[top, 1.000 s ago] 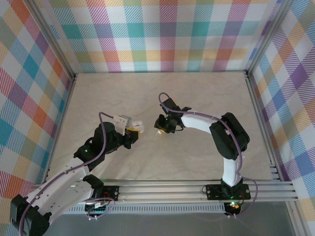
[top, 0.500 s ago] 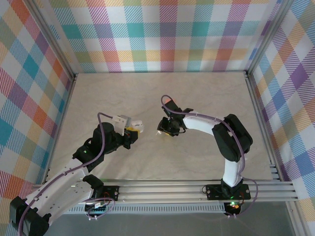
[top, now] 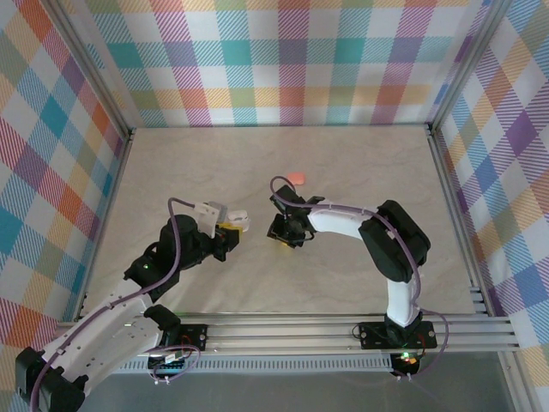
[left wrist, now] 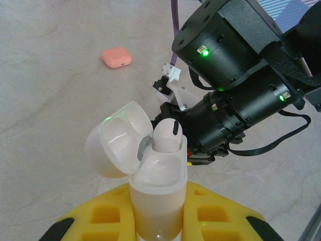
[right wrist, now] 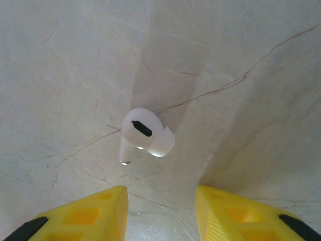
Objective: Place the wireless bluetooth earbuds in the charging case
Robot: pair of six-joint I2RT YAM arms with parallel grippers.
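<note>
Earbuds are sitting in two places. One loose white earbud (right wrist: 143,135) is lying on its side on the pale marbled tabletop (right wrist: 241,60). Its rounded head is turning a dark oval slit upward, and its short stem is running down and to the left in the right wrist view, so its long axis is slanting across that picture. The right jaws are standing released, their two yellow fingers (right wrist: 95,213) spread apart just short of this earbud and touching nothing. In the overhead view they are pointing down at the middle of the tabletop, near the left jaws. The left jaws are grasping a white charging case (left wrist: 158,201) by its lower body and holding it upright above the tabletop. Its lid (left wrist: 113,145) is hanging open, tipped back to the left in the left wrist view. A second white earbud (left wrist: 166,136) is sitting in the far pocket of the case, head up, with a dark slit showing. A closed salmon-pink case (top: 296,178) is lying flat on the tabletop beyond the right arm (top: 343,219), well apart from both jaws.
</note>
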